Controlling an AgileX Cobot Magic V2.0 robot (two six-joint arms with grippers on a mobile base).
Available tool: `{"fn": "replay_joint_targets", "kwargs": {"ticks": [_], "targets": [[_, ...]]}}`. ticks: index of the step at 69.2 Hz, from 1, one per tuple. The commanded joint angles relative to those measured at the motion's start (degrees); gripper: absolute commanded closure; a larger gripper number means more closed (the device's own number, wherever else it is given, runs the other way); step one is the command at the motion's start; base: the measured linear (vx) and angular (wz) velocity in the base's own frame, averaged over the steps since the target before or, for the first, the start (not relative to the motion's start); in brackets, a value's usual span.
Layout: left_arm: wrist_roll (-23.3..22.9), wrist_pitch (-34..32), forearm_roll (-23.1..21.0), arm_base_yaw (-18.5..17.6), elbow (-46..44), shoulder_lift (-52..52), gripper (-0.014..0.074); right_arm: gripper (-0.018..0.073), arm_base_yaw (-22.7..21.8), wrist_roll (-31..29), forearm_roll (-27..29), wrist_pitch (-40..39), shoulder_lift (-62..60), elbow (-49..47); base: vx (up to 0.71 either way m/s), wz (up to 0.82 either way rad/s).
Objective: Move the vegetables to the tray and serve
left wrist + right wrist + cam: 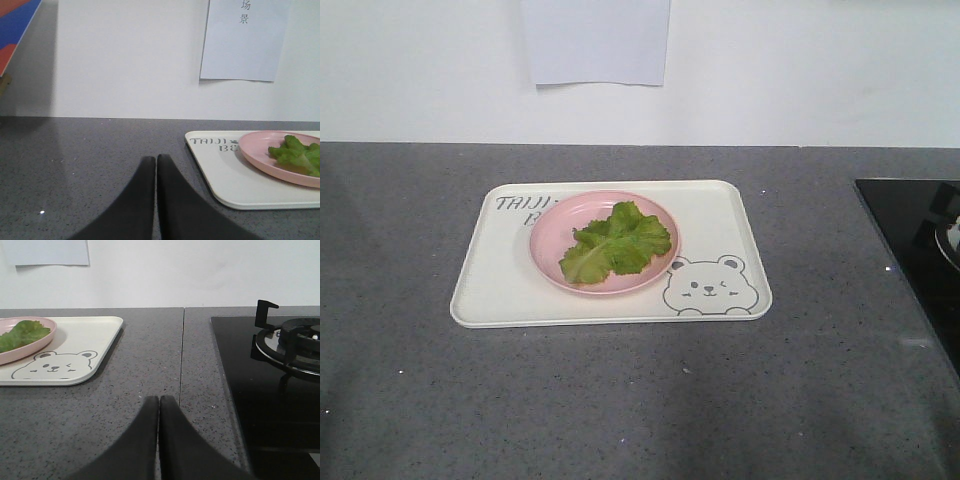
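Observation:
The vegetables [616,241], a bunch of green crinkly lettuce, lie on a round pink plate [555,225]. That plate stands on the cream-white tray [720,215] with the grey bear face, in the middle of the grey counter. Neither gripper shows in the front view. In the left wrist view my left gripper [156,159] is shut and empty, low over the counter to the left of the tray [230,175] and vegetables [298,153]. In the right wrist view my right gripper [159,399] is shut and empty, on the right of the tray [90,335] and vegetables [20,334].
A black glass hob [910,230] with a burner grate [292,337] takes the counter's right side, close to my right gripper. A white paper sheet [595,40] hangs on the wall behind the tray. A counter seam [182,350] runs between tray and hob.

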Motion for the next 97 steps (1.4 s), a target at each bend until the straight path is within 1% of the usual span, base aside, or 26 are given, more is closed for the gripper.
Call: {"fn": "replay_joint_targets", "kwargs": {"ticks": [1,10,32,38,46,62,97], "targets": [[0.0,-4.3,-0.5,0.1,0.6,-0.9,0.0603,0.0564,-0.2,-0.5,-0.6,-2.9,-0.2,0.4,0.00,0.00],[0.0,-4.3,-0.5,0.1,0.6,-0.9,0.0603,0.0564,-0.2,-0.5,-0.3,-1.8,-0.2,0.4,0.00,0.00],[0.0,-4.3,-0.5,0.1,0.6,-0.9,0.0603,0.0564,-0.3,-0.2,-0.6,-5.1,-0.2,0.4,0.00,0.00],[0.0,-4.3,-0.5,0.1,0.6,-0.9,0.0603,0.0564,-1.3,-0.2,-0.6,-5.9,-0.2,0.4,0.00,0.00],[0.0,-4.3,-0.5,0.1,0.6,-0.9,0.0603,0.0564,-3.7,-0.2,-0.6,-7.5,-0.2,0.4,0.00,0.00],[0.0,-4.3,-0.5,0.1,0.6,-0.9,0.0603,0.0564,-3.6,-0.2,-0.6,-9.7,-0.2,0.4,0.00,0.00],[0.0,-4.3,-0.5,0.1,0.6,-0.9,0.0603,0.0564,-3.6,-0.3,-0.1,-9.9,-0.2,0.4,0.00,0.00]]}}
